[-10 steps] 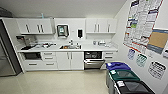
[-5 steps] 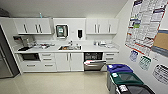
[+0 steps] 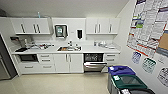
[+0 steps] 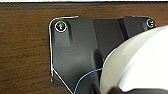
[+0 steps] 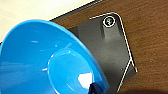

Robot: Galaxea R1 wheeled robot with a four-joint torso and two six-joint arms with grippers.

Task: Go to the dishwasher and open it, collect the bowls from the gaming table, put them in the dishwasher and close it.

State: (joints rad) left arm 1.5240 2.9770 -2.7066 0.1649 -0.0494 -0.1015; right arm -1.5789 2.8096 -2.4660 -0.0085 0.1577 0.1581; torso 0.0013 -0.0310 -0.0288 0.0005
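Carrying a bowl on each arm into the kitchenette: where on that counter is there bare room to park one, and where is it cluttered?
The widest bare patch of counter lies between the sink and the items near the right wall, directly above the open dishwasher. Left of the sink is crowded with clutter. The floor before the cabinets looks open; bins line the right wall.

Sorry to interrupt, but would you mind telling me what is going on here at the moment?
The robot is in a small kitchen, facing the counter. The dishwasher under the counter, right of the sink, already stands partly open. A blue bowl shows large at the right wrist and a white bowl at the left wrist, so the bowls seem collected but not yet loaded. Recycling bins stand along the right wall.
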